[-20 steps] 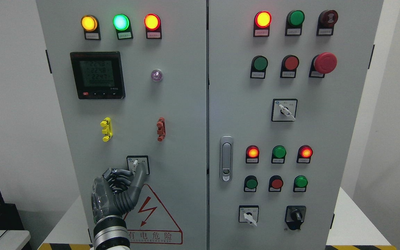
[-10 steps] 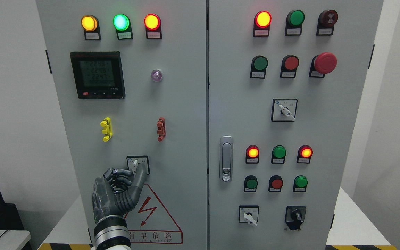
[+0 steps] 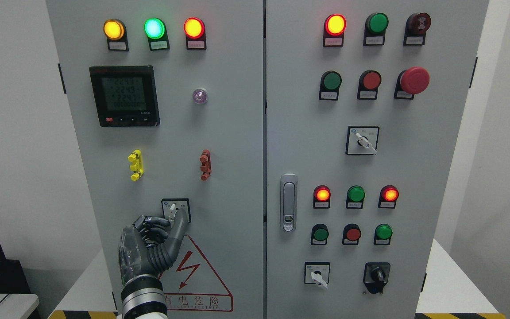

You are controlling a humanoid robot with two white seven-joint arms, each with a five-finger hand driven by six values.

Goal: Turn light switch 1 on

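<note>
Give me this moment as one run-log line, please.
left hand: fingers curled, thumb at rotary switch | right hand: out of view | switch handle: about upright

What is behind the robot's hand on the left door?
The left hand covers the lower part of the rotary switch and the upper left edge of the red warning triangle. The switch's white lever tip shows above the fingers; the lever's lower end is hidden.

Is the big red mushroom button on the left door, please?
No, the red mushroom button sits on the right door, at the end of its second row.
</note>
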